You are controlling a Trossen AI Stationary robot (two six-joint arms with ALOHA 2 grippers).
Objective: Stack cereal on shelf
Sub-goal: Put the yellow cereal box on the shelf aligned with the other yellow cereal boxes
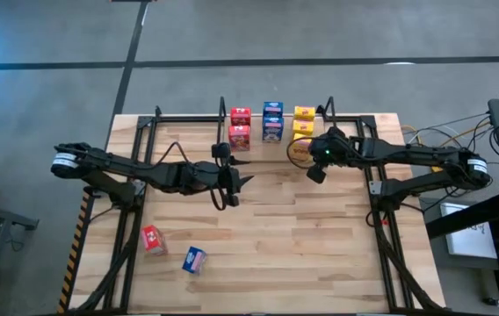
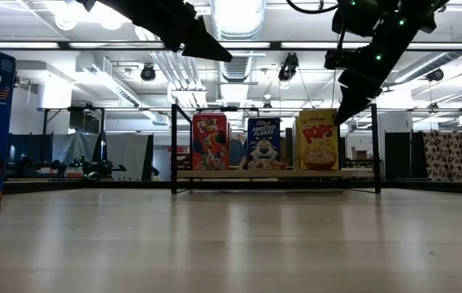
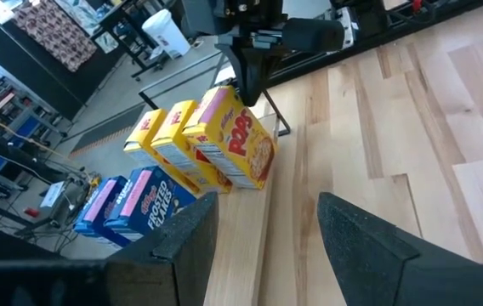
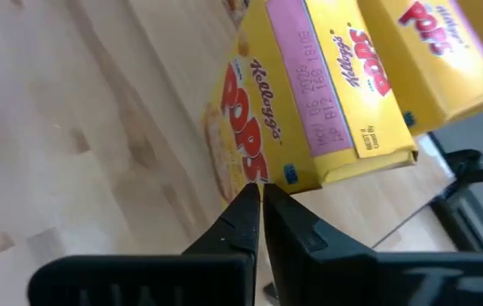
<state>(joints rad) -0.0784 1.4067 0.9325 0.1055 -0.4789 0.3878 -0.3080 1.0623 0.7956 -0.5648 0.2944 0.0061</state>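
A: Right gripper point(image 4: 258, 212)?

B: Fingers pressed together on nothing, tips just at the upper front corner of the front yellow box point(image 4: 309, 102) on the shelf point(image 2: 276, 173).

A: Risk?

B: In my judgement, a sideways sweep would push that light cardboard box askew or into the row behind.

A: Left gripper point(image 3: 267, 221)?

B: Fingers apart, empty, hanging over mid-table. A red box point(image 1: 152, 239) and a blue box point(image 1: 194, 260) lie on the smooth plank tabletop point(image 1: 302, 246), well apart from the shelf.
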